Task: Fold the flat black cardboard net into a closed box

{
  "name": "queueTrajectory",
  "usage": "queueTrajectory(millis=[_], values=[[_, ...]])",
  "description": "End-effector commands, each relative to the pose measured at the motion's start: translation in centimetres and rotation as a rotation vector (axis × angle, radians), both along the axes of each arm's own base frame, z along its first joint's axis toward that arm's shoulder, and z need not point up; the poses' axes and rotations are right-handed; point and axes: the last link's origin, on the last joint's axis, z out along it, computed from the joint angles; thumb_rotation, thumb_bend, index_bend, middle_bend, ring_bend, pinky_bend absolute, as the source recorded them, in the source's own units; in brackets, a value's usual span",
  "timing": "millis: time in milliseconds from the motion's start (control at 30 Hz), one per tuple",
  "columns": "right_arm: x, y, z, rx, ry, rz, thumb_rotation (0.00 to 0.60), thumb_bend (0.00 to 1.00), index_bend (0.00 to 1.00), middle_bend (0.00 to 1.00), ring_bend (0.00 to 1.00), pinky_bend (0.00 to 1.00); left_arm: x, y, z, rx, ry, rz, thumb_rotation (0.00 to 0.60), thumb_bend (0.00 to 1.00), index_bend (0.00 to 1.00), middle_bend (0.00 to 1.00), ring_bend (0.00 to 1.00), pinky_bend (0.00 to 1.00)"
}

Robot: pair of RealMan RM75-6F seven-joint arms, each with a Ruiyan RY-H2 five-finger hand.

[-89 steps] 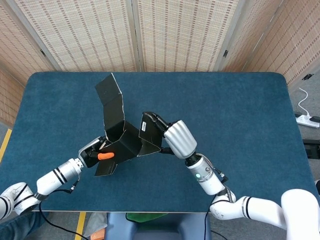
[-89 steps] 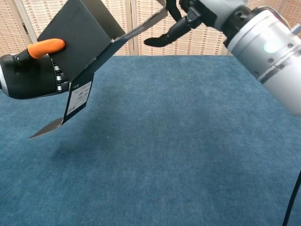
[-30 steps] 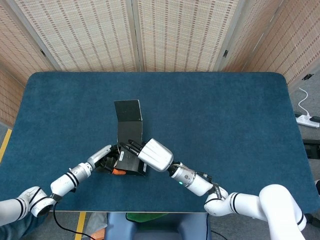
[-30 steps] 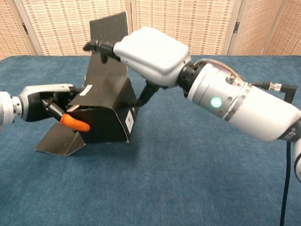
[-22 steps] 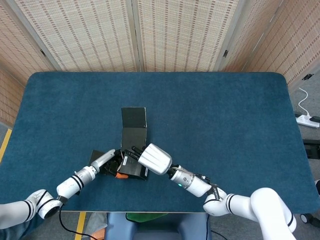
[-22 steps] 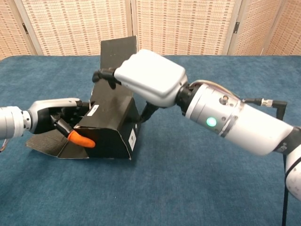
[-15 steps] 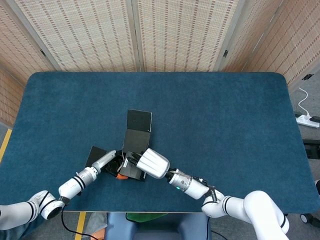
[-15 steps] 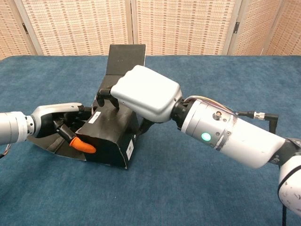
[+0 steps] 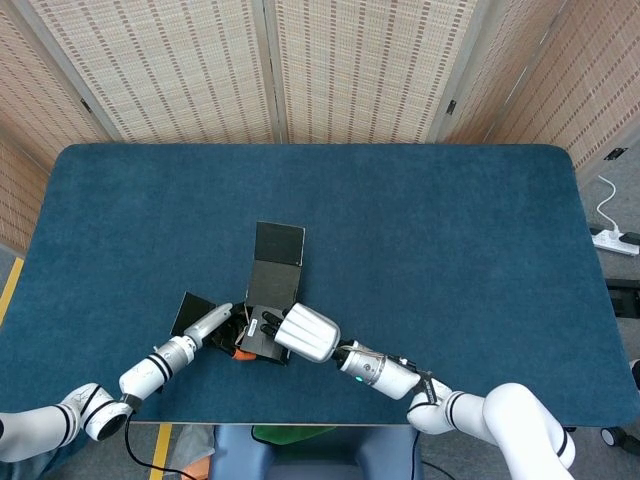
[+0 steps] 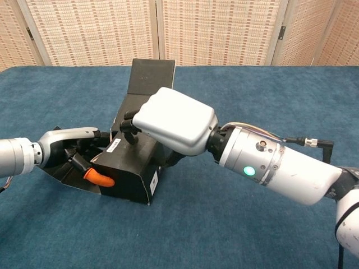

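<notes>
The black cardboard box (image 10: 132, 176) lies partly folded on the blue table, near the front edge. Its long lid flap (image 10: 150, 77) slopes up and away behind it, seen from above as the lid flap (image 9: 277, 258). A side flap (image 9: 192, 307) lies spread out to the left. My left hand (image 10: 67, 147) grips the box's left end, its orange-tipped thumb (image 10: 99, 178) on the front face. My right hand (image 10: 174, 120) lies over the top panel, fingers (image 10: 130, 119) curled over its far edge and the thumb down the right side. In the head view the right hand (image 9: 304, 333) covers only the near right part of the box (image 9: 258, 340); the left hand (image 9: 212, 322) is beside it.
The blue table (image 9: 450, 250) stretches wide to the right and back. Its front edge (image 9: 300, 423) runs just below both forearms. Wicker screens (image 9: 350, 70) stand behind the table. A white power strip (image 9: 612, 240) lies on the floor at the right.
The box, held in the air three seconds ago, has come down onto the table near the front edge. Both hands followed it down, and the lid flap has leaned back.
</notes>
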Motion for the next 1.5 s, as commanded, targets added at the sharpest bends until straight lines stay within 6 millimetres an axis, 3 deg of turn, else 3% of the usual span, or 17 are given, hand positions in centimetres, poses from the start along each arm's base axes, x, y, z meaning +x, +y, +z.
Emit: queueTrajectory(millis=[33,367,800,1500], values=[[-0.2,-0.1,-0.1,0.001,0.014,0.0,0.6,0.14,0.48,0.36,0.82,1.0,0.1,0.0,0.0,-0.002,0.004,-0.002,0.6,0.17,0.31,0.27,0.52,0.62],[-0.3,0.3,-0.5,0.013,0.04,0.03,0.6,0.14,0.49,0.36,0.81,1.0,0.2,0.0,0.1,-0.004,-0.003,-0.007,0.6,0.17,0.21,0.25,0.52,0.62],[-1.2,0.7,0.0,0.023,0.044,0.03,0.6,0.14,0.49,0.36,0.81,1.0,0.6,-0.2,0.1,-0.016,-0.014,-0.016,0.6,0.17,0.16,0.23,0.51,0.61],[-1.6,1.1,0.0,0.042,0.112,0.054,0.6,0.14,0.55,0.35,0.81,1.0,0.9,-0.3,0.0,-0.028,-0.011,-0.016,0.6,0.17,0.16,0.23,0.51,0.61]])
